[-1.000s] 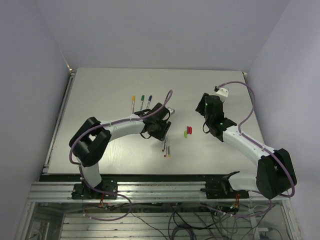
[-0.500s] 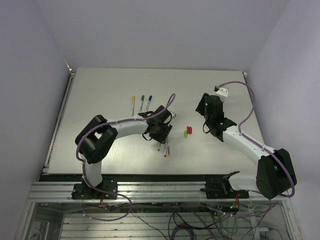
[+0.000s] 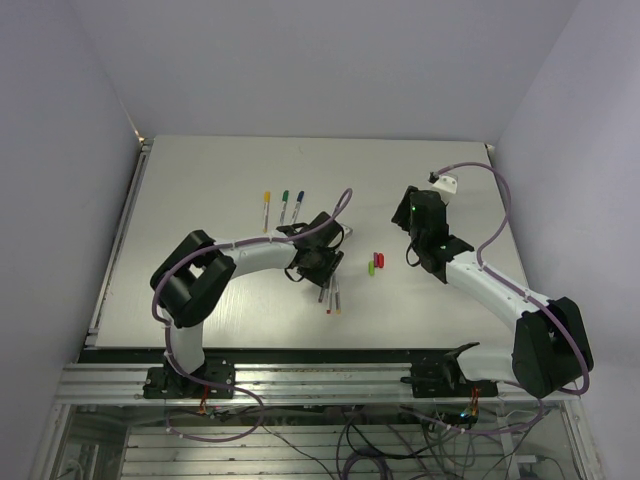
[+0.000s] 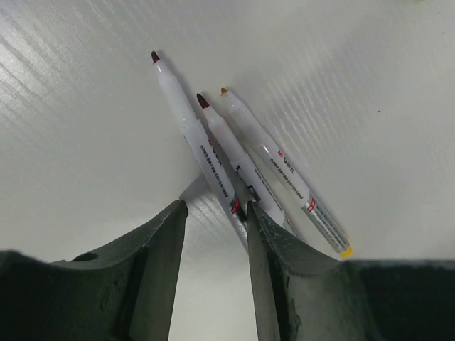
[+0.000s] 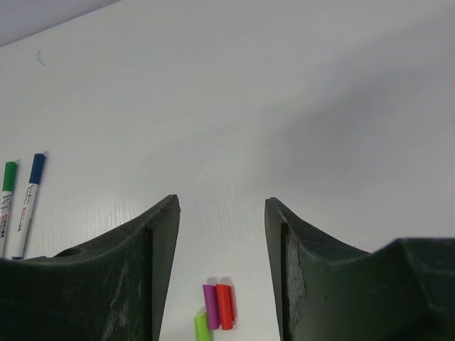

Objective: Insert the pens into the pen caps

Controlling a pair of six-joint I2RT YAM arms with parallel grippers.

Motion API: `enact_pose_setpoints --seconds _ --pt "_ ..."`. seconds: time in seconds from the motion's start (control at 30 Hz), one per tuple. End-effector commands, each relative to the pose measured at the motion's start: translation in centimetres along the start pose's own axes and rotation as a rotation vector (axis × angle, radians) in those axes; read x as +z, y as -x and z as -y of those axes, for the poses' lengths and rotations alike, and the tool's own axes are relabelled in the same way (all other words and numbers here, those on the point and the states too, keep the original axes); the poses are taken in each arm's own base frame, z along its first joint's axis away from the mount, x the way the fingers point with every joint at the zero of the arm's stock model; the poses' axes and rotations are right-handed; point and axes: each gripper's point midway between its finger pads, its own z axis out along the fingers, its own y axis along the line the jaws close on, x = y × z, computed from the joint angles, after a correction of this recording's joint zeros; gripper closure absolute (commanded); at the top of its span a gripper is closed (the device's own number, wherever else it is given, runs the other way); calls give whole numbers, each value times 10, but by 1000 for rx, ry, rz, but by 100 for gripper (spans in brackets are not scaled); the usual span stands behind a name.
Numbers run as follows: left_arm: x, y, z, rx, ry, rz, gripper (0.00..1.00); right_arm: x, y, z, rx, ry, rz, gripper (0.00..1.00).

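Three uncapped pens [image 4: 213, 160] lie side by side on the white table, with red, dark red and orange tips. In the top view they lie [image 3: 331, 296] just nearer than my left gripper [image 3: 321, 268]. The left gripper [image 4: 215, 207] is open and low over their rear ends, and the red-tipped pen's rear end lies between the fingers against the right one. Purple [image 5: 210, 305], red [image 5: 225, 305] and light green [image 5: 202, 328] pen caps lie together below my open right gripper [image 5: 222, 202], which hovers empty to the right of them [image 3: 375, 263].
Three capped pens lie in a row at the back left, with yellow [image 3: 267, 207], green [image 3: 284, 204] and blue [image 3: 299, 204] caps. The green-capped pen [image 5: 7, 195] and the blue-capped pen [image 5: 30, 195] show at the right wrist view's left edge.
My left gripper has moved nearer and lower, onto the rear ends of the uncapped pens, its jaws slightly narrower. The right arm has not moved.
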Motion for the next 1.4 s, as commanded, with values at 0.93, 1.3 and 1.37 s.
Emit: enact_pose_setpoints --seconds 0.93,1.3,1.37 --pt "27 -116 -43 11 241 -314 92 0 -3 7 34 -10 -9 50" --pt "23 -70 -47 -2 229 -214 93 3 -41 6 -56 4 -183 67" --pt "17 -47 -52 -21 230 -156 93 3 -51 4 -68 20 -226 71"
